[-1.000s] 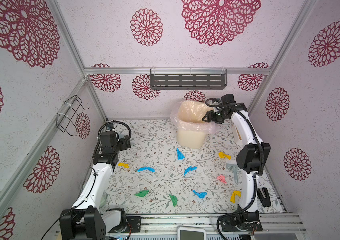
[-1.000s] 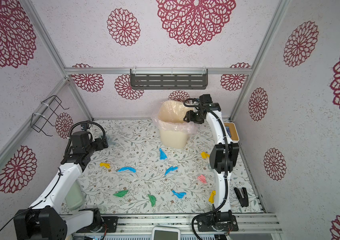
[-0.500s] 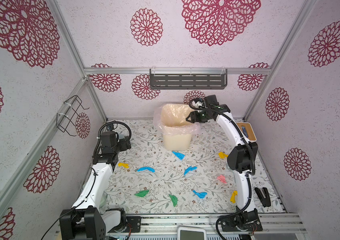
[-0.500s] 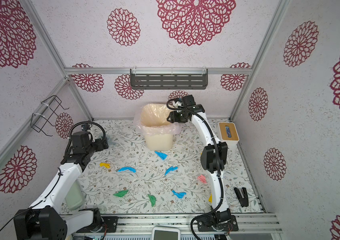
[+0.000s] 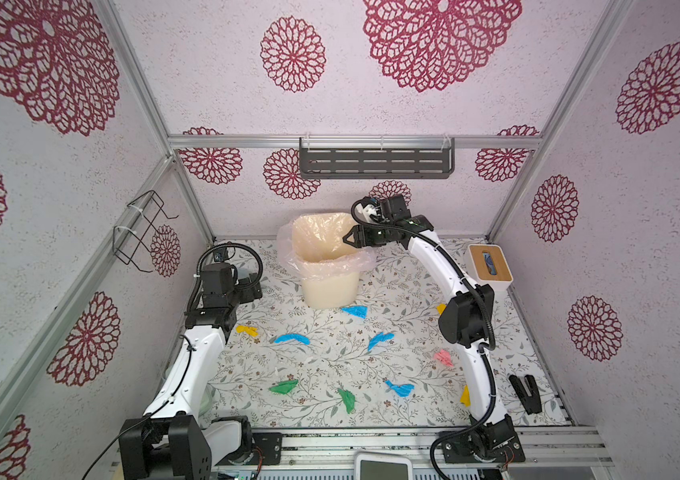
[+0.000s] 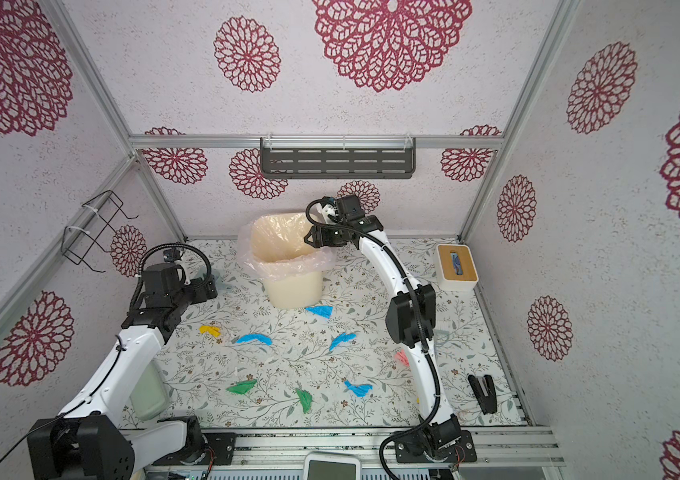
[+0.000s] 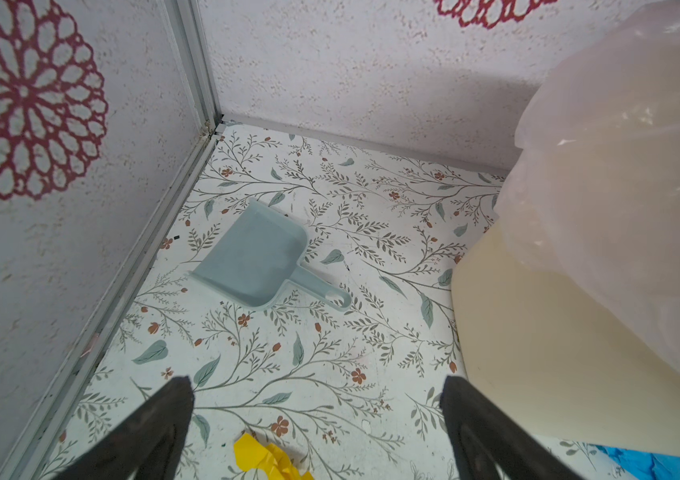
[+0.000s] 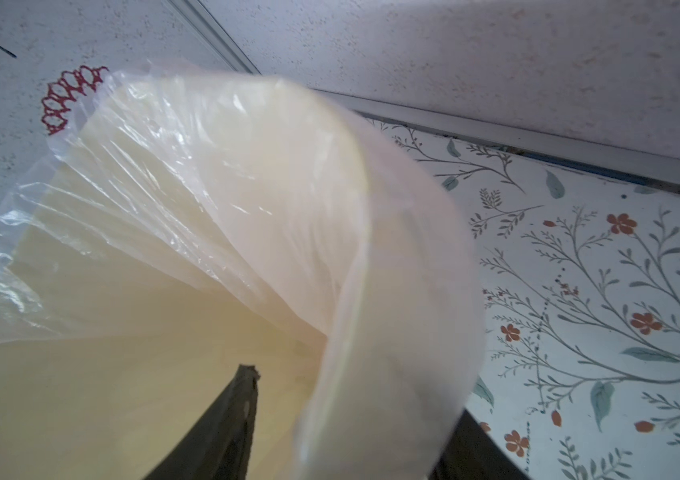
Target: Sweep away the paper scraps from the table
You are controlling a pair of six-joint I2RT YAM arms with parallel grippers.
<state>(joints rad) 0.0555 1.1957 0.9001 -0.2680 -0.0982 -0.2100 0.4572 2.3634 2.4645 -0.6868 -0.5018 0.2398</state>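
Observation:
Several paper scraps lie across the table (image 5: 330, 365): yellow (image 5: 246, 330), blue (image 5: 292, 338), green (image 5: 284, 387), pink (image 5: 443, 357) and others. One yellow scrap (image 7: 267, 459) lies just below my left gripper (image 7: 317, 386), which hovers wide open and empty near the back left corner (image 5: 253, 286). A pale blue dustpan (image 7: 259, 257) lies on the table beyond it. My right gripper (image 5: 348, 240) straddles the rim of the cream bin (image 5: 330, 286) with its clear bag. One finger (image 8: 242, 399) is inside, clear of the wall; the other is outside.
A white tissue box with a wooden lid (image 5: 489, 266) stands at the back right. A black stapler (image 5: 525, 392) lies at the front right. A dark shelf (image 5: 375, 158) hangs on the back wall, and a wire rack (image 5: 138, 232) on the left wall.
The right arm has swung left along the back, and the bin has slid left with it, uncovering the tissue box. The left arm has not moved.

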